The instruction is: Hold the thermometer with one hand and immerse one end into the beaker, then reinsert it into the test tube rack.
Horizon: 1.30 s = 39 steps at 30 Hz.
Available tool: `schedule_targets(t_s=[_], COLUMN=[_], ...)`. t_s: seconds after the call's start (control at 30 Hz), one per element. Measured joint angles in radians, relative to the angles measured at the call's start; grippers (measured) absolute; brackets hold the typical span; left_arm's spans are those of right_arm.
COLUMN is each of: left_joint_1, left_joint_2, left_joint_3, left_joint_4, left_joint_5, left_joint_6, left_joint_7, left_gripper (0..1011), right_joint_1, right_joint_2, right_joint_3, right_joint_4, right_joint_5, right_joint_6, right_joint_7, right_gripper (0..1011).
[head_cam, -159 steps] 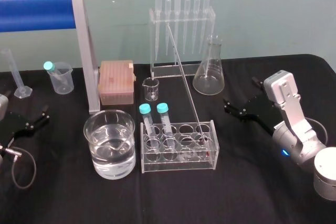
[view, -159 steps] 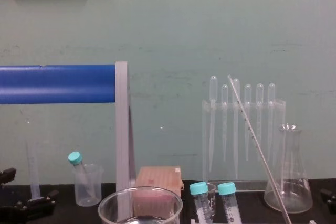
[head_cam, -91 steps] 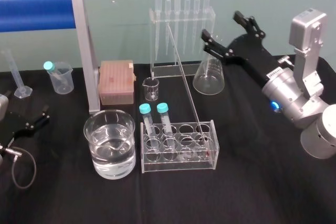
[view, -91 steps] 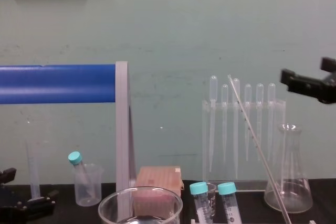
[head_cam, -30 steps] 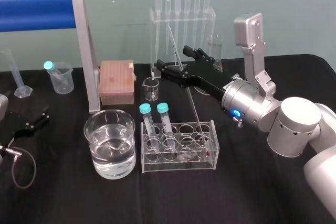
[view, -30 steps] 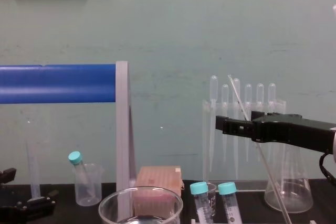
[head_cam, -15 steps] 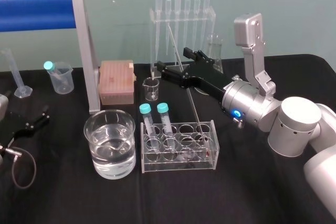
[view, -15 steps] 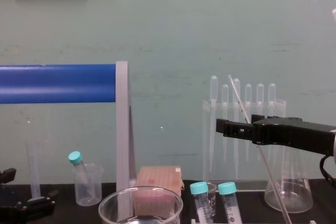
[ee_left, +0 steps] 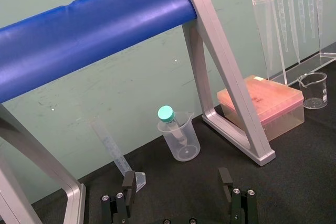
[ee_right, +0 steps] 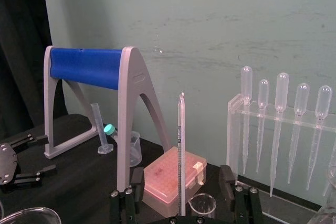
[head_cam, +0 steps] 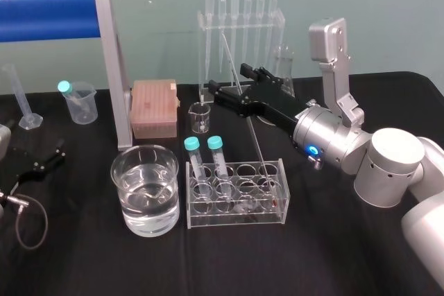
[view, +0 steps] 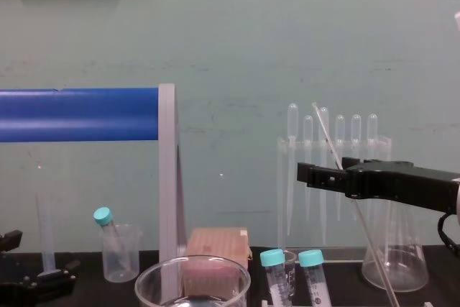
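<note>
At the far left, the left tool is lying parked on the table, its jaws spread wide, well apart from everything the task needs. Next along, the beaker is standing part-filled with water, just beside the left end of the test tube rack. The thermometer is standing with its foot in a hole at the rack's right end. Its long axis is running steeply, with the top leaning leftward and back toward the pipette stand.

The right tool is straddling that rod partway up, above the rack. The right wrist view is showing the rod centred in the gap, with the fingers on either side and apart from the glass, so the tool is spread and gripping nothing. The right arm, by far the nearer, is reaching in from the right, roughly level across the table and pointing leftward. The coming move is probably a squeeze across the rod, then a lift along its lean.
</note>
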Motion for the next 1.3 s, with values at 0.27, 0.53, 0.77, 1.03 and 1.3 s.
schedule_targets(t_s=[0.27,0.53,0.77,1.03,1.3], left_joint_1=[0.0,0.0,0.0,0.0,0.0], left_joint_2=[0.0,0.0,0.0,0.0,0.0], left_joint_3=[0.0,0.0,0.0,0.0,0.0], left_joint_4=[0.0,0.0,0.0,0.0,0.0], left_joint_5=[0.0,0.0,0.0,0.0,0.0], left_joint_6=[0.0,0.0,0.0,0.0,0.0], left_joint_7=[0.0,0.0,0.0,0.0,0.0], left_gripper=[1008,1008,1008,1008,1008], right_joint_1=[0.0,0.0,0.0,0.0,0.0], right_joint_2=[0.0,0.0,0.0,0.0,0.0], right_joint_3=[-0.001,-0.001,-0.001,-0.001,-0.001], right_joint_4=[-0.001,-0.001,-0.001,-0.001,-0.001], right_joint_5=[-0.001,-0.001,-0.001,-0.001,-0.001], right_joint_6=[0.0,-0.001,-0.001,-0.002,-0.002], right_joint_7=[-0.001,-0.001,-0.001,-0.001,-0.001], right_gripper=[707,465,224,52,52])
